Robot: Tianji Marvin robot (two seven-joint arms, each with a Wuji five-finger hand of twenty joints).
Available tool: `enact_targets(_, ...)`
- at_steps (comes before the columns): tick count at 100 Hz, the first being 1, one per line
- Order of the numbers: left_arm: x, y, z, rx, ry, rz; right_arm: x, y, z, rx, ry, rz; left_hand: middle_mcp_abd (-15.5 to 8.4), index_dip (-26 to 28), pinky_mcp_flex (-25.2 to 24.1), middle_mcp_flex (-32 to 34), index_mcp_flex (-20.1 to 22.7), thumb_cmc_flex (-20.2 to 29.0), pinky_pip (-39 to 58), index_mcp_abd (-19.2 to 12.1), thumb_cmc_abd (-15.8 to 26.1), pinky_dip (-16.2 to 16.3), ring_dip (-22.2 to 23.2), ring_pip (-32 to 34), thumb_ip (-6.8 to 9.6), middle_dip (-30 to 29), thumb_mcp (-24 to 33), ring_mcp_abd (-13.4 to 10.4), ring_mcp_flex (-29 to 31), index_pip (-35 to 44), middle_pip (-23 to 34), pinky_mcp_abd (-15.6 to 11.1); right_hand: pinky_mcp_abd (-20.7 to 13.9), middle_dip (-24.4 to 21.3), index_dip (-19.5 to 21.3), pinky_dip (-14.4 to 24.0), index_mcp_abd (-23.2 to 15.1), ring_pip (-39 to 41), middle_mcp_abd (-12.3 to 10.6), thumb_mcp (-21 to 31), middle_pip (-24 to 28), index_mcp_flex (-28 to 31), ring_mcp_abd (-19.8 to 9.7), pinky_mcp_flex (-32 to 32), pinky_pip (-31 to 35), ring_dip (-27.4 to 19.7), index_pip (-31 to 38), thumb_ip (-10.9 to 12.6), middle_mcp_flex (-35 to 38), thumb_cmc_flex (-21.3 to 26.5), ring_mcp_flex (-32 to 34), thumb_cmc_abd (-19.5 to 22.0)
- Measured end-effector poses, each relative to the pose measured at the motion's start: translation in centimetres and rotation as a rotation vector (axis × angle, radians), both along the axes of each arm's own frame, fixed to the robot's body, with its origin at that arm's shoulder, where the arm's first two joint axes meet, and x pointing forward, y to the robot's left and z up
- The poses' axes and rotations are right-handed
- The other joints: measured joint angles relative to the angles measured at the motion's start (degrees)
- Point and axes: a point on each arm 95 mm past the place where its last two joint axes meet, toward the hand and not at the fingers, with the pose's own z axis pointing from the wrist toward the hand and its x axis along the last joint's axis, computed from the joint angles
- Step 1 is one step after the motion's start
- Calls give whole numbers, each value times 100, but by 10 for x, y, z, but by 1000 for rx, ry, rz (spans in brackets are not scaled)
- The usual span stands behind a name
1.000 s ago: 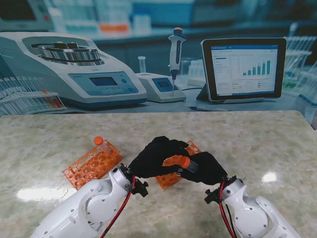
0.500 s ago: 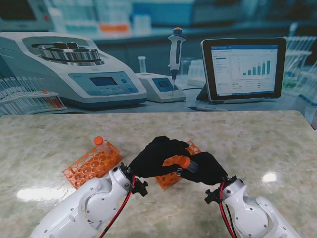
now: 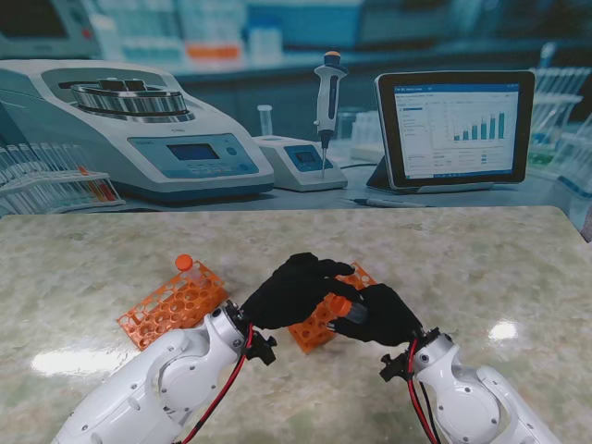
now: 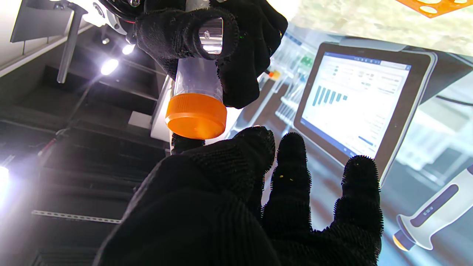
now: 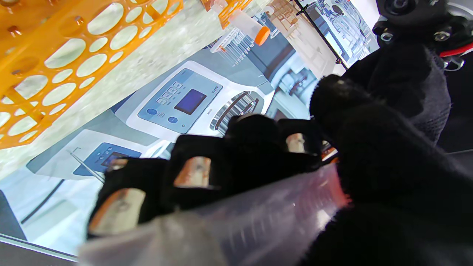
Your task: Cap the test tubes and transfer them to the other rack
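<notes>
Stand view: two black-gloved robot hands meet above the marble-patterned table top (image 3: 481, 259), over the nearer orange plastic perforated rack (image 3: 313, 329)
Right hand (image 3: 375, 314): wrapped around a clear plastic test tube with an orange screw cap (image 3: 340, 305), the capped end pointing toward the left hand (image 3: 294, 291)
Second rack: a matching orange perforated rack (image 3: 172, 303) lies to the left, well apart from the hands, with one orange-capped tube (image 3: 183, 263) standing at its far corner
Left wrist view: the held tube (image 4: 197, 87) hangs in the air in the right hand (image 4: 221, 48), its orange cap (image 4: 196, 116) facing the left hand (image 4: 240, 207)
Left hand state: fingers spread, fingertips (image 4: 257, 142) just beside the cap; whether they touch it cannot be told, and the hand holds nothing
Right wrist view: the tube's clear wall (image 5: 258, 218) runs blurred across the palm, fingers (image 5: 192, 170) curled over it; the nearer rack (image 5: 55, 55) shows empty holes
Handling, as judged: the tube looks light, rigid and smooth, so likely to slip or turn in the knit glove; the ribbed cap gives the left fingertips the better purchase, while the barrel is best clamped mid-length
Step in hand, as judged: seating or tightening the cap before transfer to the rack on the left
</notes>
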Motion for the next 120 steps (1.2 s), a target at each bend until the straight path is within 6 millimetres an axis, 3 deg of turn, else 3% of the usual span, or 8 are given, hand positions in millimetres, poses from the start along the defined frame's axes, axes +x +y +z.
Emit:
enact_targets(7,1,1,0,2,-2,4,0,0,0,1,0,0,0,-123,-2,-73,-15,9,0,54,65,0,0,0,0,0,-71,0,-2,-86,-42,0,0,0,0,0,0,1,0,0,0,0,0,0,0,0,0,0,0,0,0,0)
enact_targets(20,3,7,6,-1,-11,30,0,0,0,1,0,0,0,-411,-12,-186,17,66,0,768,349,0,-1,-28,79,0,-715,0,-84,-624,-31,-6,0,0,0,0,0,1,0,0,0,0,0,0,0,0,0,0,0,0,0,0)
enact_targets(36,1,15,14,-16,-17,56,0,0,1,1,-1,-1,11,-576,-20,-219,106,55,-15,1234,918,0,-1,-42,519,0,-2370,0,-84,-921,-71,-9,0,0,0,0,0,1,0,-1,0,0,0,0,0,0,0,-1,0,0,0,0)
enact_targets(43,-1,17,14,-25,-10,63,0,0,1,1,-2,-1,43,-576,-21,-221,195,-20,-29,1363,947,0,0,-42,538,0,-3087,0,-84,-931,-82,-10,0,0,0,0,0,1,0,-1,0,0,0,0,0,0,0,-1,0,0,0,0)
enact_targets(57,-3,19,13,-37,3,68,0,0,1,1,-3,-1,131,366,-22,-223,204,-749,-77,1498,890,0,-1,-42,648,0,-3624,1,-84,-669,-82,-11,0,0,0,0,0,1,0,-1,0,0,0,0,0,0,0,-1,0,0,0,0)
enact_targets(78,-5,17,11,-30,5,66,0,0,1,1,-4,-1,135,1046,-21,-351,-360,-1588,-92,1639,539,0,55,-42,654,163,-3594,1,-84,134,-80,-11,0,0,0,0,0,1,0,-1,0,0,0,0,0,0,0,-1,0,0,-1,0)
enact_targets(97,-4,13,7,-9,13,67,0,0,1,1,-6,-2,135,1538,-21,-492,-674,-2085,-98,1648,173,0,115,-42,562,224,-2879,1,-144,621,-76,-11,0,0,0,0,0,1,0,-1,0,0,0,0,0,0,0,-1,0,0,-1,0)
enact_targets(120,-4,8,4,3,20,59,0,0,2,1,-6,-2,135,1677,-20,-494,-721,-2221,-100,1649,99,0,116,-42,480,244,-2685,1,-144,814,-76,-11,0,0,0,0,0,1,0,-1,0,0,0,0,0,0,0,-1,0,0,-1,0)
